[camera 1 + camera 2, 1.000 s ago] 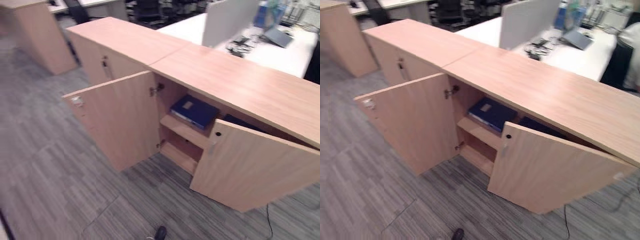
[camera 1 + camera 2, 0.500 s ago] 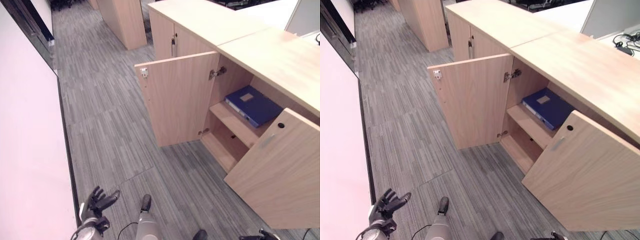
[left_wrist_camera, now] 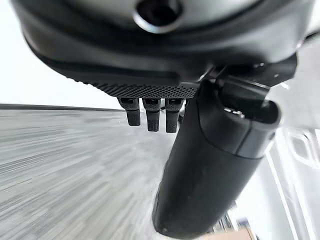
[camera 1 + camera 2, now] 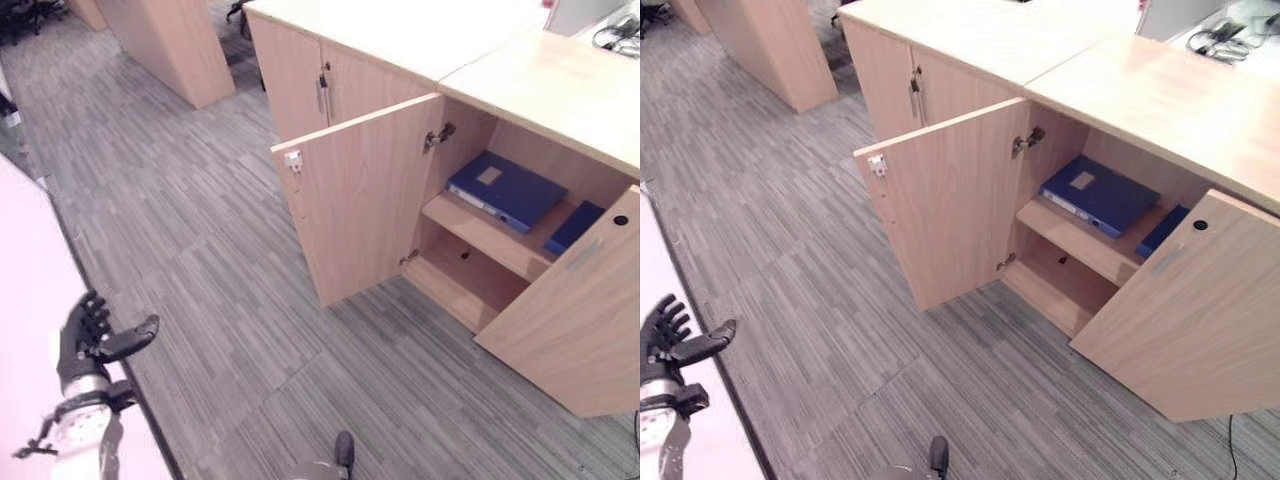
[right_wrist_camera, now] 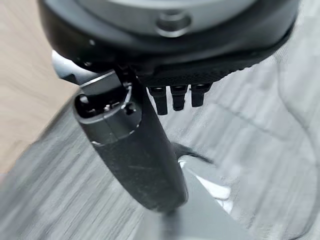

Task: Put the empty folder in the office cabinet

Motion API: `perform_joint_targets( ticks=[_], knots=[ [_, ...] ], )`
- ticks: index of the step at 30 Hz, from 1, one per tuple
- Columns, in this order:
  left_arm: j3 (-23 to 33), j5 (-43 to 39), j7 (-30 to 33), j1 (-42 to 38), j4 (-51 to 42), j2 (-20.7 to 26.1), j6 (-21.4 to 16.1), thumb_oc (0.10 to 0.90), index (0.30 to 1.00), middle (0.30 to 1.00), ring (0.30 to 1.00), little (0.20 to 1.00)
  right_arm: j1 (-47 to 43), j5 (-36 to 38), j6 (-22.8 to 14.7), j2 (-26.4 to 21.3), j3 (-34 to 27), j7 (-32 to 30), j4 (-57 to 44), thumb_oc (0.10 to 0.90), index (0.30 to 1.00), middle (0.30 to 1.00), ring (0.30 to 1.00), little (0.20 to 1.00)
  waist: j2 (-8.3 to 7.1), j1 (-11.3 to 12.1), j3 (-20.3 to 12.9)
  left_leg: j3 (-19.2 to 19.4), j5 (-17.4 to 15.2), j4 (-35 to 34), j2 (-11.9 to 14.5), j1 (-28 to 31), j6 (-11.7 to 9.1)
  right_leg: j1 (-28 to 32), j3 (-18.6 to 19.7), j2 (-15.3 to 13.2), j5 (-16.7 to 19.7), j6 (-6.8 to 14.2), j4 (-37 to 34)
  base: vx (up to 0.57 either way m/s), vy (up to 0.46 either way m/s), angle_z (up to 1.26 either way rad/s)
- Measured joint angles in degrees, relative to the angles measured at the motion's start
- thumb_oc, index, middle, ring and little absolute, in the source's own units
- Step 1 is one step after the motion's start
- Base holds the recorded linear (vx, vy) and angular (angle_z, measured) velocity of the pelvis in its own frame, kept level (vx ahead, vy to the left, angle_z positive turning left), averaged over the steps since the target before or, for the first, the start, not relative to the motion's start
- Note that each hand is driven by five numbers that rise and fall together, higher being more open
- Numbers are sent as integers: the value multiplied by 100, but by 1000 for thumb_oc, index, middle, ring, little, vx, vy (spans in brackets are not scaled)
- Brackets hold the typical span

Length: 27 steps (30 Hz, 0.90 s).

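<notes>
Inside the light wooden office cabinet (image 4: 520,60), whose two doors stand open, a dark blue flat folder (image 4: 505,190) lies on the upper shelf (image 4: 480,238), with a second blue folder (image 4: 574,227) just beside it. Well apart from the cabinet, the left hand (image 4: 88,338) hangs over the grey striped carpet floor (image 4: 200,250) with fingers spread and empty. Seen from its own wrist, the right hand (image 5: 150,145) also holds nothing, its fingers relaxed above the carpet.

No readable text anywhere; pale label on the blue folder (image 4: 505,190) in the cabinet (image 4: 470,250) too small to read.
</notes>
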Motion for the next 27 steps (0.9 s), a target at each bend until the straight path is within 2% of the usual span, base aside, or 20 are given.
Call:
perform_joint_targets(
  ticks=[1, 3, 4, 5, 6, 7, 9, 10, 11, 12, 13, 14, 15, 16, 18, 21, 24, 25, 26, 27],
  knots=[
    [-25, -1, 0, -37, 39, 19, -4, 800, 900, 900, 900, 900, -95, 0, -3, 30, 84, 15, 14, 800, 900, 900, 900, 900, 6, -27, -3, 29, 11, -1, 20, -16, -17, -157, 185, 203, -43, 30, -67, 192, 31, -15],
    [-332, 10, -35, -385, 320, 44, 2, 800, 900, 900, 900, 900, -206, 11, -5, 135, 208, 84, -10, 800, 900, 900, 900, 900, -57, -285, 56, 25, -81, -1, -17, 89, -16, -605, 637, 741, 101, 61, -507, 170, 9, 0],
    [-381, 8, -26, -424, 370, 49, 4, 800, 900, 900, 900, 900, -209, 15, -7, 145, 224, 89, 0, 800, 900, 900, 900, 900, -57, -314, 59, 18, -75, 2, -16, 109, -3, -643, 707, 800, 130, 102, -577, 135, -33, 18],
    [-669, 10, -107, -557, 560, 102, 67, 800, 900, 900, 900, 900, -196, 56, 16, 294, 247, 141, 84, 800, 900, 900, 900, 900, -275, -476, 87, 28, -156, -2, -158, 325, -19, -885, 975, 902, 548, 147, -1033, 291, -103, 24],
    [-750, 10, -113, -586, 569, 98, 80, 800, 900, 900, 900, 900, -188, 57, 7, 326, 246, 142, 121, 800, 900, 900, 900, 900, -347, -524, 99, -6, -199, -3, -196, 392, -13, -896, 1061, 899, 625, 154, -1166, 301, -132, 31],
    [-883, 9, -119, -618, 602, 90, 93, 800, 900, 900, 900, 900, -71, 56, 7, 366, 245, 160, 298, 800, 900, 900, 900, 900, -436, -586, 92, -110, -321, -19, -249, 478, -142, -894, 1169, 911, 733, 117, -1299, 323, -178, 46],
    [-1031, 8, -149, -630, 563, 60, 115, 800, 900, 900, 900, 900, 33, 50, 18, 391, 232, 170, 458, 800, 900, 900, 900, 900, -530, -646, 67, -292, -376, -23, -282, 577, -166, -676, 1148, 864, 840, 57, -1455, 205, -130, 44],
    [-1071, 5, -147, -592, 556, 28, 117, 800, 900, 900, 900, 900, 67, 41, 47, 381, 233, 168, 588, 800, 900, 900, 900, 900, -561, -594, 41, -319, -435, -1, -257, 656, -250, -562, 1148, 906, 1045, -53, -1580, 247, -187, 33],
    [-1114, 1, -153, -549, 557, 25, 127, 800, 900, 900, 900, 900, 193, 39, 95, 385, 238, 173, 714, 800, 900, 900, 900, 900, -548, -623, 32, -445, -505, 0, -198, 776, -383, -316, 1117, 981, 1468, -128, -1831, 252, -224, 32],
    [-1110, -7, -138, -563, 576, -42, 113, 800, 900, 900, 900, 900, 203, 39, 112, 366, 240, 188, 738, 800, 900, 900, 900, 900, -501, -632, 30, -552, -593, -1, -122, 805, -460, -212, 1047, 1039, 1599, -255, -1880, 324, -287, 51],
    [-1125, -28, -138, -574, 575, -173, 109, 800, 900, 900, 900, 900, 312, 39, 125, 344, 241, 193, 716, 800, 900, 900, 900, 900, -391, -617, -43, -662, -665, -13, 19, 840, -546, -46, 917, 1160, 1588, -312, -2062, 266, -283, 46],
    [-1146, -33, -149, -579, 567, -173, 110, 800, 900, 900, 900, 900, 291, 42, 121, 303, 289, 196, 616, 800, 900, 900, 900, 900, -309, -620, -55, -735, -703, 0, 221, 887, -651, 41, 809, 1349, 1563, -570, -2073, 189, -203, 32],
    [-1156, -41, -138, -595, 583, -175, 103, 800, 900, 900, 900, 900, 159, 49, 114, 271, 302, 194, 589, 800, 900, 900, 900, 900, -306, -609, -55, -744, -685, 2, 288, 894, -693, 77, 782, 1397, 1519, -625, -2072, 231, -274, 40],
    [-1297, -45, -142, -841, 816, -220, 103, 800, 900, 900, 900, 900, 93, 56, 107, 202, 327, 187, 492, 800, 900, 900, 900, 900, -301, -650, -55, -958, -647, 16, 358, 929, -840, 182, 608, 1425, 1450, -682, -2074, 168, -203, 37],
    [-1504, -53, -147, -1066, 898, -249, 114, 800, 900, 900, 900, 900, -23, 179, -4, 112, 331, 132, 218, 800, 900, 900, 900, 900, -305, -659, -52, -1111, -675, 150, 444, 913, -942, 320, 468, 1480, 1275, -733, -2075, 213, -240, 56],
    [-1650, -54, -145, -1326, 1154, -255, 118, 800, 900, 900, 900, 900, -232, 282, -156, 66, 336, 41, 32, 800, 900, 900, 900, 900, -406, -693, -55, -1109, -772, 786, 410, 671, -1114, 508, 214, 1415, 1104, -707, -2075, 123, -79, 55],
    [-1741, -48, -151, -1345, 1164, -81, 134, 800, 900, 900, 900, 900, -384, 283, -207, -51, 334, 35, 6, 800, 900, 900, 900, 900, -339, -652, -53, -914, -783, 834, 454, 669, -1127, 592, 94, 1427, 1003, -871, -2075, 58, 4, 25],
    [-1779, -48, -158, -1409, 1202, -26, 130, 800, 900, 900, 900, 900, -396, 282, -209, -81, 333, 16, 18, 800, 900, 900, 900, 900, -318, -628, -44, -903, -798, 922, 463, 608, -1193, 609, 110, 1422, 930, -995, -2078, 69, 17, 52],
    [-1993, -49, -190, -1692, 1460, 138, 150, 800, 900, 900, 900, 900, -425, 282, -177, -92, 330, 8, 28, 800, 900, 900, 900, 900, -394, -650, 5, -890, -901, 1139, 374, 374, -1287, 602, 238, 1388, 951, -1080, -2076, 47, -5, 42],
    [-2047, -48, -206, -1784, 1550, 242, 172, 800, 900, 900, 900, 900, -433, 282, -136, -101, 328, -4, 35, 800, 900, 900, 900, 900, -439, -630, 31, -875, -915, 1085, 348, 261, -1245, 602, 249, 1350, 950, -1080, -2076, 81, 4, 33]
  ],
)
